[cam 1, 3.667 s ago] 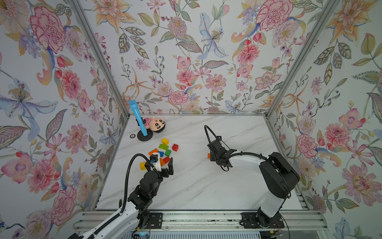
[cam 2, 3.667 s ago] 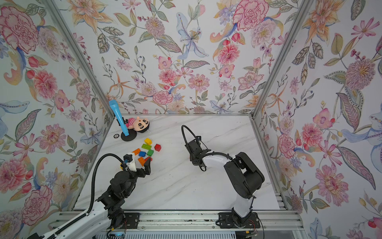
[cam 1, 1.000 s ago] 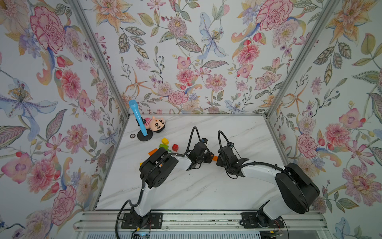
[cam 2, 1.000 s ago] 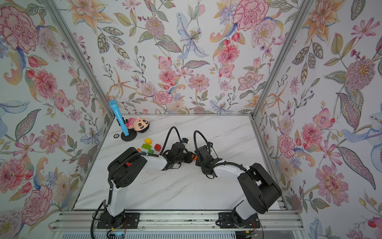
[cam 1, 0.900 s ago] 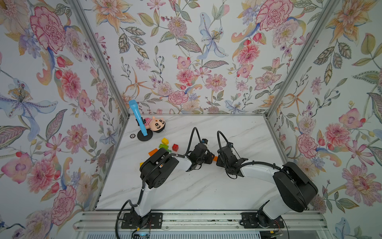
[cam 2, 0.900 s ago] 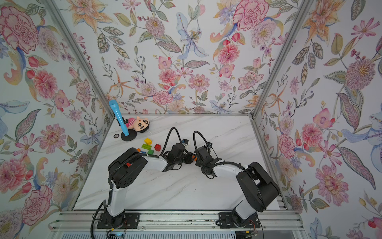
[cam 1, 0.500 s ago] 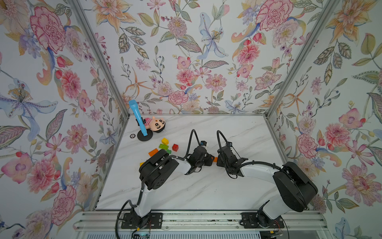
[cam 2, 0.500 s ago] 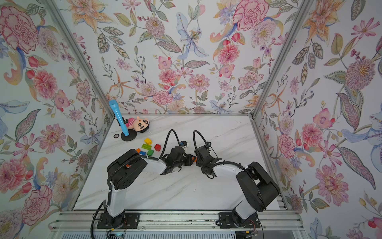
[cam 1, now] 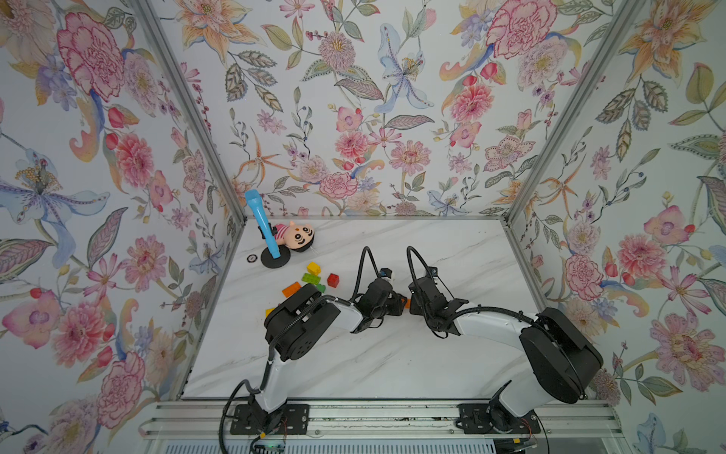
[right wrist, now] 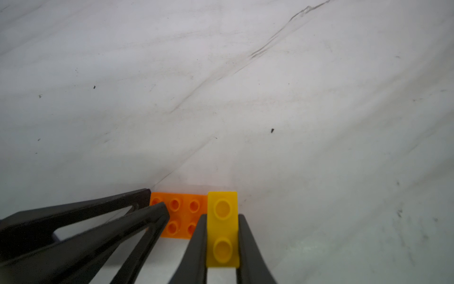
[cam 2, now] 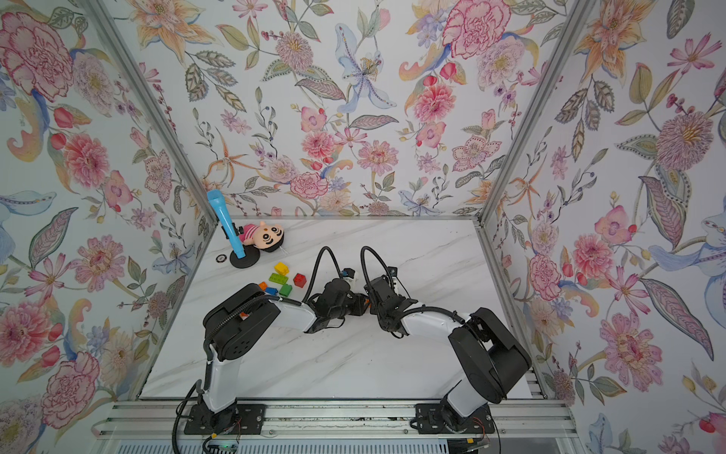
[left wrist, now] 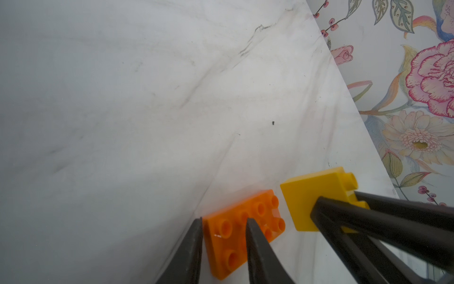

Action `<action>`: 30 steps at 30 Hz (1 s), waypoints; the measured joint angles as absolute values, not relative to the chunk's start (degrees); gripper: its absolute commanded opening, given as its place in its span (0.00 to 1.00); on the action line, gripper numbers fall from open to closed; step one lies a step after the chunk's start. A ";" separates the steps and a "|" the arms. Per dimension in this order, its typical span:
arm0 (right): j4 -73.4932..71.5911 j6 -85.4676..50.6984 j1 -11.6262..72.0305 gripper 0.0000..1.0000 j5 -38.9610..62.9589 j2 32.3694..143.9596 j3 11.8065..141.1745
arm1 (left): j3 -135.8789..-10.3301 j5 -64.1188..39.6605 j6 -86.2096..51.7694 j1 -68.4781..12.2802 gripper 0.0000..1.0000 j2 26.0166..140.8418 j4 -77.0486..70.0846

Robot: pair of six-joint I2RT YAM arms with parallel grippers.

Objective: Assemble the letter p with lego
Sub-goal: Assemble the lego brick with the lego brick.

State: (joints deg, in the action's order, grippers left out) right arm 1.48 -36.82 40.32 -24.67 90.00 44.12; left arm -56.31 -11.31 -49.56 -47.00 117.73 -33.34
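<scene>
At mid-table my two grippers meet tip to tip. My left gripper [left wrist: 224, 221] is part open at one end of a flat orange lego brick [left wrist: 260, 211], which has its studs showing. My right gripper [right wrist: 222, 216] is shut on a small yellow lego brick [right wrist: 222, 209] with two studs. The yellow brick [left wrist: 309, 194] sits right beside the orange brick's free end, with a thin gap showing in the left wrist view. In both top views only a sliver of the orange brick [cam 1: 407, 302] shows between the left gripper [cam 1: 400, 304] and the right gripper [cam 2: 371, 304].
Loose lego lies at the back left: a yellow brick [cam 1: 313, 268], a green one [cam 1: 310, 278], a red one [cam 1: 333, 280] and an orange one [cam 1: 291, 289]. Behind them a plush doll [cam 1: 296, 236] lies beside a blue microphone on a black stand [cam 1: 261, 220]. Flowered walls close in three sides.
The left arm has swung from the loose pile to mid-table, facing the right gripper. Its jaws have closed partway, but not yet on the orange brick. The right arm hardly moved.
</scene>
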 measured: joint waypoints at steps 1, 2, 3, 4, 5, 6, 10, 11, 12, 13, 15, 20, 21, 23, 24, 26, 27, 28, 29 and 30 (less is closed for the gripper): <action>1.61 -36.82 40.32 0.00 -24.67 90.00 44.16 | -56.29 -11.31 -49.56 -47.05 0.33 117.73 -33.39; 1.72 -36.82 40.32 0.00 -24.64 90.00 44.21 | -56.25 -11.31 -49.56 -47.07 0.34 117.73 -33.47; 1.76 -36.80 40.32 0.00 -24.64 90.02 44.21 | -56.25 -11.29 -49.56 -47.13 0.33 117.73 -33.54; 1.85 -36.80 40.32 0.00 -24.64 90.00 44.21 | -56.23 -11.29 -49.58 -47.18 0.33 117.73 -33.56; 1.85 -36.77 40.32 0.00 -24.62 90.02 44.21 | -56.23 -11.31 -49.58 -47.22 0.34 117.73 -33.56; 1.85 -36.77 40.32 0.00 -24.60 90.02 44.21 | -56.23 -11.31 -49.58 -47.27 0.33 117.73 -33.56; 1.85 -36.80 40.47 0.00 -24.47 90.02 44.23 | -56.23 -11.31 -50.00 -47.29 0.33 117.73 -33.56; 1.85 -36.82 40.58 0.00 -24.47 90.11 44.25 | -56.21 -11.31 -50.04 -47.29 0.33 117.73 -33.58; 1.83 -36.82 40.73 0.00 -24.47 90.26 44.29 | -56.21 -11.31 -50.22 -47.29 0.33 117.73 -33.58; 1.80 -36.84 40.84 0.00 -24.47 90.59 44.34 | -56.12 -11.31 -50.24 -47.29 0.33 117.73 -33.71; 1.85 -36.86 40.88 0.00 -24.45 91.33 44.34 | -55.94 -11.31 -50.41 -47.29 0.33 117.69 -33.98; 1.63 -36.86 40.91 0.00 -24.56 91.85 44.36 | -55.48 -11.31 -50.48 -47.29 0.33 117.64 -34.65; 1.63 -36.86 40.91 0.00 -24.56 91.85 44.36 | -55.44 -11.31 -50.57 -47.29 0.32 117.64 -34.74; 1.63 -36.88 41.04 0.00 -24.56 91.85 44.36 | -55.33 -11.29 -50.65 -47.31 0.32 117.64 -34.85; 1.63 -36.88 41.10 0.00 -24.64 91.85 44.36 | -55.33 -11.29 -50.70 -47.33 0.31 117.64 -34.85; 1.72 -36.99 41.45 0.00 -24.71 91.85 44.36 | -55.13 -11.31 -50.96 -47.37 0.31 117.64 -35.14; 1.87 -37.10 41.63 0.00 -24.80 91.85 44.36 | -55.02 -11.27 -51.07 -47.40 0.31 117.64 -35.29; 1.96 -37.15 41.85 0.00 -25.06 91.88 44.36 | -54.98 -11.18 -51.09 -47.44 0.30 117.64 -35.38; 2.09 -37.30 42.00 0.00 -25.19 91.88 44.36 | -54.89 -11.16 -51.29 -47.48 0.30 117.64 -35.62; 2.15 -37.34 42.04 0.00 -25.34 91.88 44.36 | -54.78 -11.16 -51.40 -47.55 0.29 117.64 -35.73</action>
State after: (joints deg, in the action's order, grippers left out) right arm 2.15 -37.34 42.04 -25.34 91.88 44.36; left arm -54.78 -11.16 -51.40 -47.55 117.64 -35.73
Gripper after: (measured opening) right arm 0.180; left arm 0.301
